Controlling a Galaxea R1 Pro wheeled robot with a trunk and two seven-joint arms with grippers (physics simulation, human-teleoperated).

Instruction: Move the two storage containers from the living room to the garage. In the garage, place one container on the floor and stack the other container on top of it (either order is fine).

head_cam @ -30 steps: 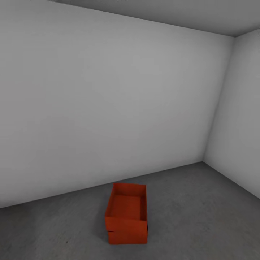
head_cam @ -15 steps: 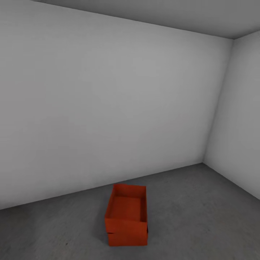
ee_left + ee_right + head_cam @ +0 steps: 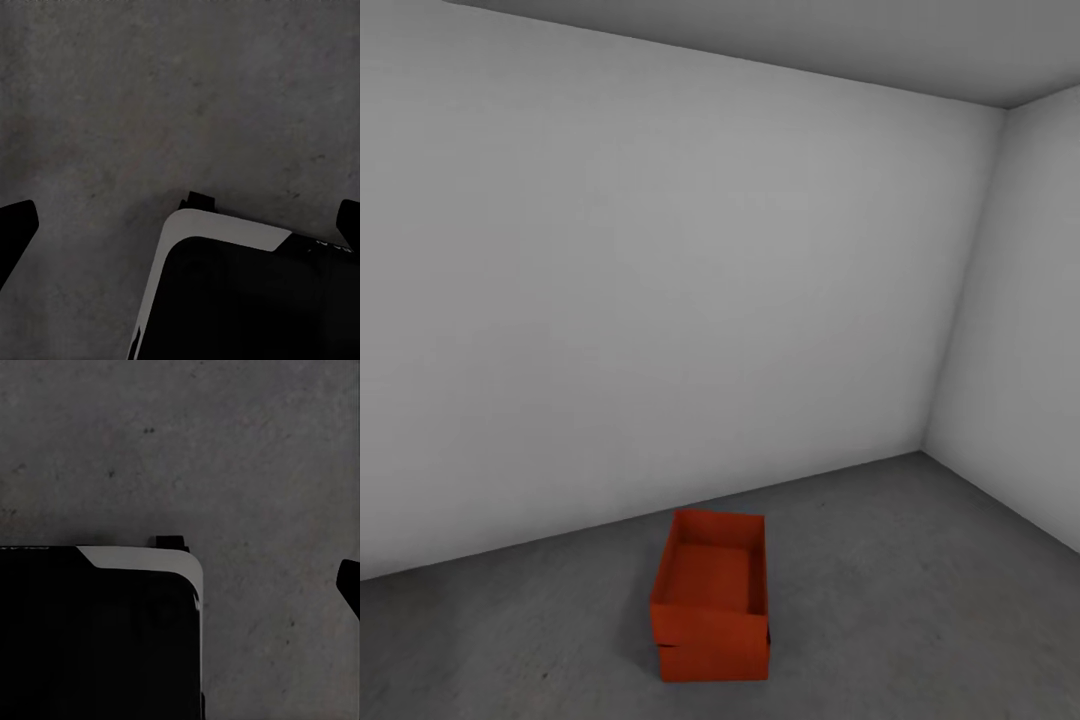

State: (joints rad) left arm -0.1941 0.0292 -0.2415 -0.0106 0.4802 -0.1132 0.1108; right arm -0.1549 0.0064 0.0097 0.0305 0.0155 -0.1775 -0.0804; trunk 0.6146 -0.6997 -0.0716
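In the head view the two storage containers stand stacked on the garage's dark grey concrete floor (image 3: 920, 600), close to the grey back wall. The upper orange-red container (image 3: 710, 585) is open-topped, empty and turned slightly askew on the lower container (image 3: 716, 662). Both grippers are well away from the stack, pointing down at bare concrete. My left gripper (image 3: 180, 225) is open, with dark fingertips (image 3: 15, 229) at opposite edges of the left wrist view and nothing between them. My right gripper (image 3: 180, 585) looks open too. One fingertip (image 3: 351, 585) shows at the edge and the other is lost against the dark base.
Grey walls meet in a corner (image 3: 925, 445) at the right rear. My own black, white-edged base (image 3: 225, 300) lies under the left gripper, and the base (image 3: 97, 637) also lies under the right gripper. Open concrete lies on both sides of the stack.
The whole head view shifted slightly a second ago, so the camera moved. The stacked containers have kept their place since.
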